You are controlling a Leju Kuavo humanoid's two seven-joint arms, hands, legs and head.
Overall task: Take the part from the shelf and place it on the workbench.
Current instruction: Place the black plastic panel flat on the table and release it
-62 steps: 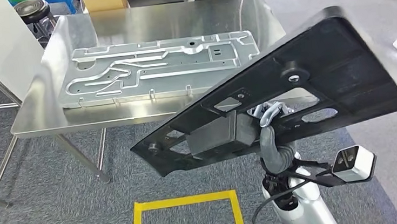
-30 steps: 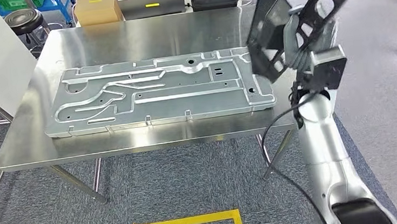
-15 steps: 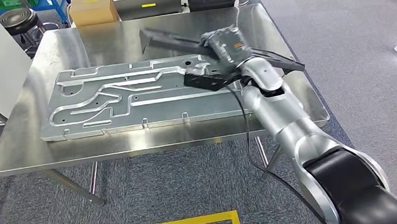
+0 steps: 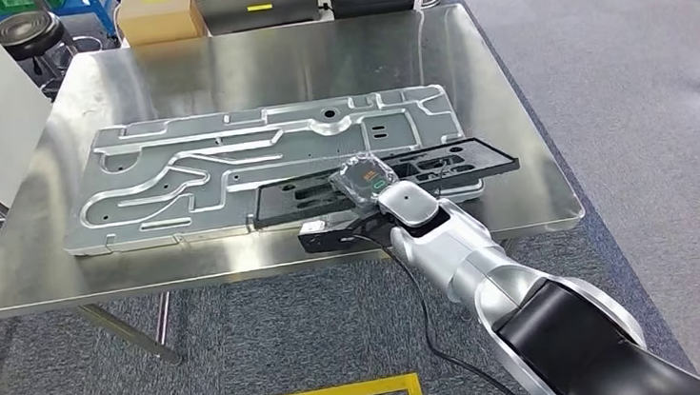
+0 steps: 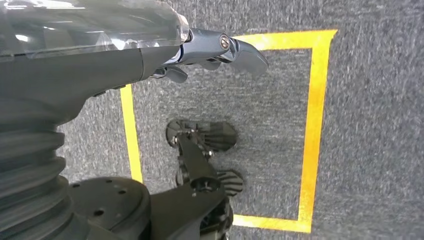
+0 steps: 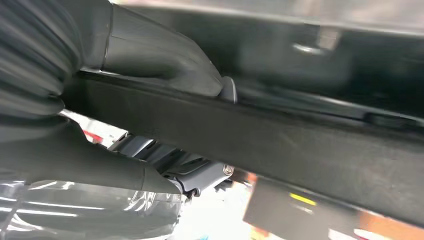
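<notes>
Head view shows the right hand (image 4: 364,179) gripping the black part (image 4: 392,178) atop the aluminium plate (image 4: 182,174); lower it flat before loosening those fingers.

I see bare steel on the workbench (image 4: 248,63) along its far side and at its right end, room enough to reach in over. The large aluminium plate (image 4: 229,165) takes up the middle, and the black part (image 4: 477,160) lies across its near right corner, with my right hand (image 4: 364,182) gripping it there. The left hand (image 5: 220,50) hangs free over carpet.
</notes>
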